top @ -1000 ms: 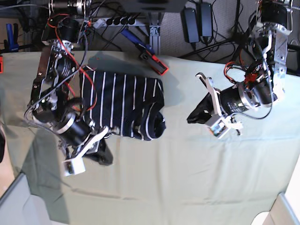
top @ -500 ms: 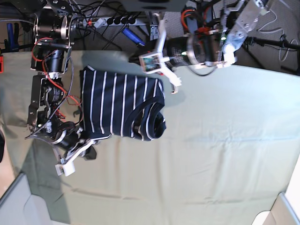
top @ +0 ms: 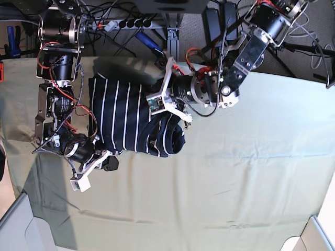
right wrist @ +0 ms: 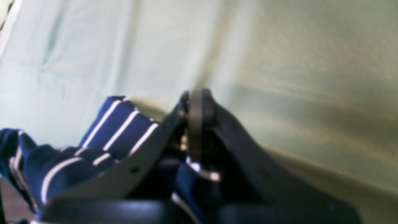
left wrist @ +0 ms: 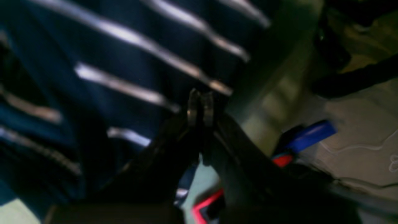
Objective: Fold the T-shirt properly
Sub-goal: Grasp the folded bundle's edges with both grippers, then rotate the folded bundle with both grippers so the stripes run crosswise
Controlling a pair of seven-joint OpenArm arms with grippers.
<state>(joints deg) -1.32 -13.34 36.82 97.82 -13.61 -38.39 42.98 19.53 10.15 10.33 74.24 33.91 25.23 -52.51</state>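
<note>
The right end effector [right wrist: 196,107] fills the bottom of its wrist view with both black fingers pressed together, tips meeting over the pale green cloth; it pinches nothing at the tips, though folds of the T-shirt [right wrist: 118,124] bunch just beside and beneath its left finger. In the base view this end effector [top: 107,163] sits low at the T-shirt's near-left corner, just off the fabric edge.

The left end effector [left wrist: 200,107] is likewise pressed together, its two tips side by side against the striped fabric near the T-shirt's [left wrist: 102,68] edge. The picture is too blurred to tell whether any cloth is caught between them. To its right a blue-handled tool [left wrist: 307,133] with a red part lies past the cloth's edge.

Seen from the base camera, the T-shirt [top: 123,117] lies folded into a compact dark rectangle on the left half of the tabletop [top: 246,193], its white stripes running front to back and a rolled edge on its right side. The left end effector [top: 157,102] rests over the T-shirt's far-right part. Beyond the tabletop, a power strip [top: 125,23] and tangled cables sit on the floor.
</note>
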